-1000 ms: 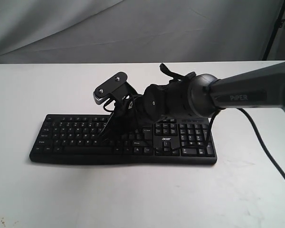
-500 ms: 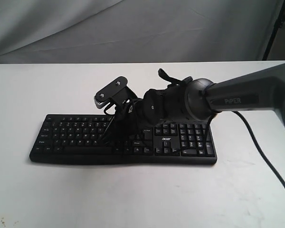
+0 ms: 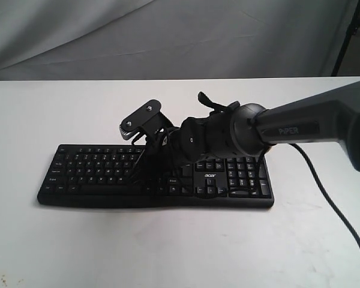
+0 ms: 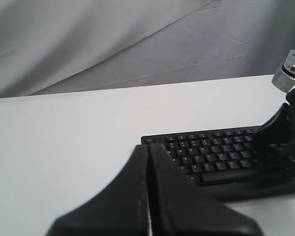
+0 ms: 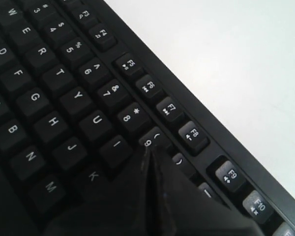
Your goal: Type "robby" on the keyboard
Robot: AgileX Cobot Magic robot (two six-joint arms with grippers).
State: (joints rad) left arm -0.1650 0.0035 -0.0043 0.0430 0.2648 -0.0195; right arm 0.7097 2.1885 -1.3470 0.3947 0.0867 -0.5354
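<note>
The black keyboard (image 3: 96, 171) lies across the middle of the white table, its "acer" logo by the number pad. My right gripper (image 3: 147, 175) reaches in from the right and points down at the letter keys, jaws shut with nothing held. In the right wrist view its tip (image 5: 148, 150) sits just below the 9 key, between I and the key with the closing bracket; the key under the tip is hidden. The keyboard (image 5: 64, 98) fills the left and lower part of that view. My left gripper (image 4: 148, 146) is shut and empty, off the Esc end of the keyboard (image 4: 211, 157).
The right arm (image 3: 300, 123) hangs over the number pad and hides the middle keys. A black cable (image 3: 333, 207) trails off it to the right over the table (image 3: 168, 246). Grey cloth (image 3: 168, 36) hangs behind the far edge.
The right arm has shifted slightly to the left and settled a little lower over the keyboard. The keyboard has not moved.
</note>
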